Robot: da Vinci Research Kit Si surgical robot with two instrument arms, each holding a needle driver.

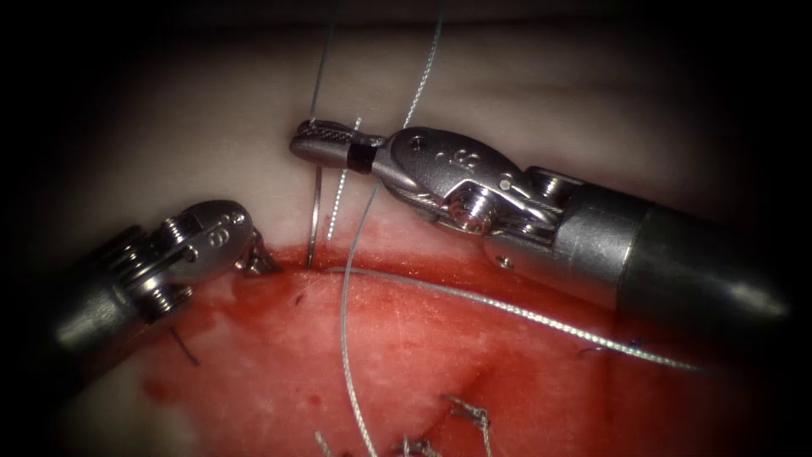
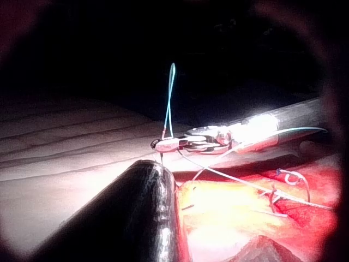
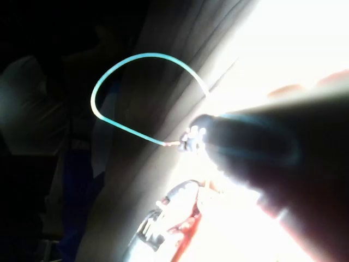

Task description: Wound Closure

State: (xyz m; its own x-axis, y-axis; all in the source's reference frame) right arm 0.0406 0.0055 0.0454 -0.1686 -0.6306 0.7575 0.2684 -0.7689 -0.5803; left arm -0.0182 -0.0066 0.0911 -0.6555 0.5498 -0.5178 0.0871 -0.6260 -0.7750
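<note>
Knots (image 1: 469, 416): nearest to me I see tied stitches and cut thread ends on the near, red-wet part of the tissue (image 1: 211, 135).
Left tool (image 1: 256, 257): I see it come in from the left, tip down at the left edge of the red area, touching the tissue; I cannot tell how its jaws stand or whether it holds anything.
Right tool (image 1: 317, 142): I see it reach in from the right, jaws clamped together on the needle.
Needle (image 1: 314, 222): held near its upper end, it hangs below the right tool; its lower end meets the tissue at the far rim of the cut, just right of the left tool.
Thread (image 1: 507, 308): I see strands rise far past the right tool, and one lies across the cut toward the right.
</note>
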